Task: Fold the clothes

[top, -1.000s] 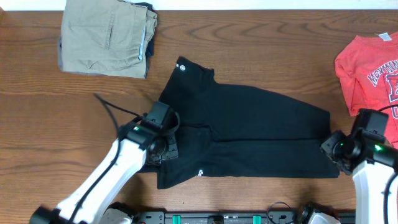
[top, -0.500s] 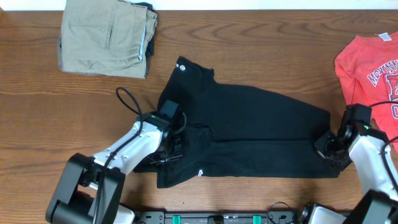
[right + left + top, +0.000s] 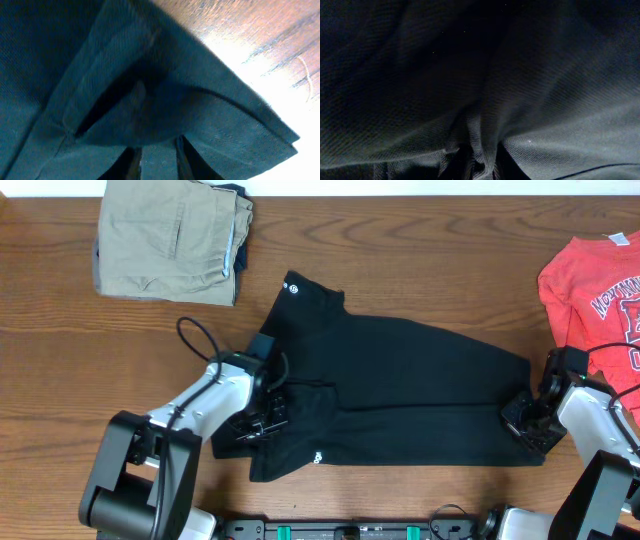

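Shirt (image 3: pixel 420 385) lying on bench (image 3: pixel 420 270); left hand (image 3: pixel 262 414) pinching cloth at its left end, right hand (image 3: pixel 527 421) open over right hem corner, probably for folding.

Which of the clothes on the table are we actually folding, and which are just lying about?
In the job: plain black short-sleeved shirt of soft fabric, pinched by the left pincer.
Lying about: folded tan khaki trousers; red T-shirt with white lettering.
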Motion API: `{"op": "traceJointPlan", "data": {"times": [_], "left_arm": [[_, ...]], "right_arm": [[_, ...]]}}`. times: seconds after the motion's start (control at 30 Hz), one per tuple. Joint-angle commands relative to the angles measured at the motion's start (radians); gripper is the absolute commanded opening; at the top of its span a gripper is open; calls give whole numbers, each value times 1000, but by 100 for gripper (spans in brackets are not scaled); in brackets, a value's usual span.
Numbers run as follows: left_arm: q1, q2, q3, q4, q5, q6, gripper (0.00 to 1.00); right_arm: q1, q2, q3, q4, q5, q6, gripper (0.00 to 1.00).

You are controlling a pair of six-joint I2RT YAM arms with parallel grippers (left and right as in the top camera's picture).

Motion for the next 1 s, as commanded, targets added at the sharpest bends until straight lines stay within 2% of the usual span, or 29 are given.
{"op": "traceJointPlan", "data": {"times": [0.0, 0.07, 0.13, 0.27, 0.5, 0.97], "left_arm": [[64, 66, -62, -13, -164, -2, 14], [87, 64, -62, -20, -164, -1, 13], [111, 64, -62, -24, -164, 2, 14], [138, 64, -62, -24, -164, 4, 13], [145, 64, -62, -27, -172, 6, 14], [206, 54, -62, -58, -171, 45, 14]], "right_arm": [[-12, 6, -4, 2, 15, -22, 26], [-12, 6, -3, 1, 14, -36, 32], [-12, 6, -2, 1, 14, -47, 42], [-12, 6, -1, 5, 14, -63, 49], [-12, 6, -1, 23, 14, -67, 54], [-12, 6, -1, 106, 13, -58, 57]]}}
